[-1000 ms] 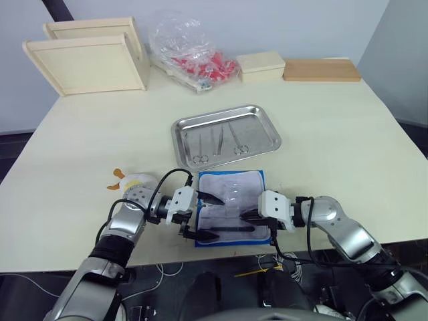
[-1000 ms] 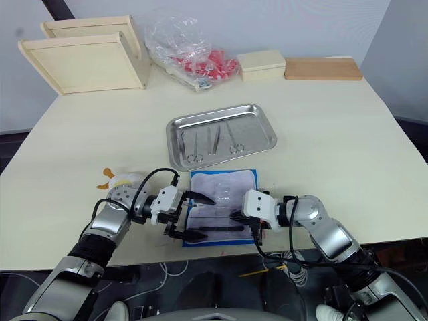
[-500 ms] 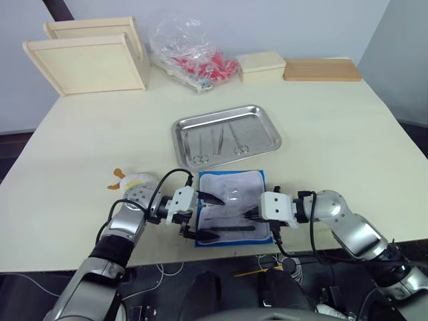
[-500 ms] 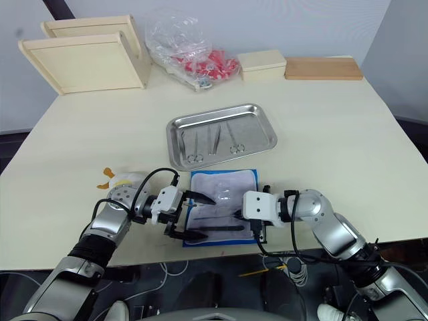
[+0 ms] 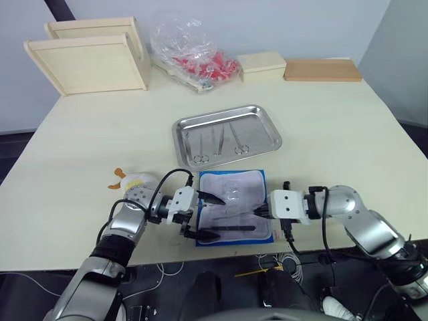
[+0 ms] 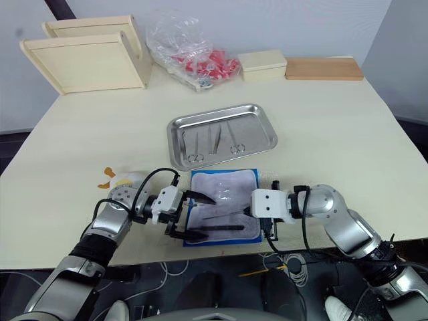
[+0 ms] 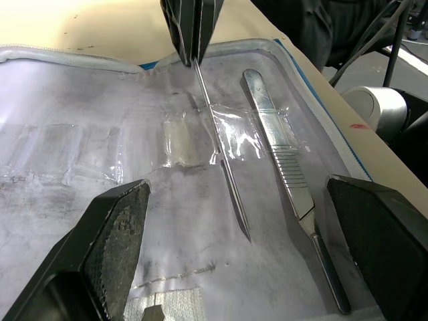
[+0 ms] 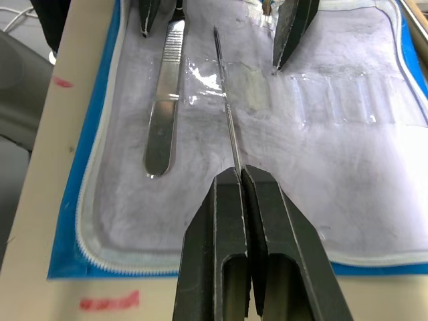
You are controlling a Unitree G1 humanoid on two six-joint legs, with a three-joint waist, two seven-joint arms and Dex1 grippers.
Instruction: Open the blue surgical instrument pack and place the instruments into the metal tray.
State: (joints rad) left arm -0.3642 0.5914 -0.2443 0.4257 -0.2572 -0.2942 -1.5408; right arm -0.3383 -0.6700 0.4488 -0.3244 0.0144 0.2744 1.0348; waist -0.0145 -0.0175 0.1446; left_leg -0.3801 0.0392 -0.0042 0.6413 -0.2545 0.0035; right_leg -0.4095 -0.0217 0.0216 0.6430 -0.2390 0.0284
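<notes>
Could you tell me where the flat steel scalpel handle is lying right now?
The scalpel handle lies on the open blue pack lining, near its front edge, beside the thin probe pinched by the right gripper.

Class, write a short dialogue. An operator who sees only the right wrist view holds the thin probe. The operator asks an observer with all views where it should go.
Operator: My right gripper pinches the thin probe over the pouch. Where is the tray?
Observer: The metal tray sits on the table just beyond the pouch's far edge.
Operator: Is it empty?
Observer: No, five instruments lie in it, two with ring handles.
</notes>
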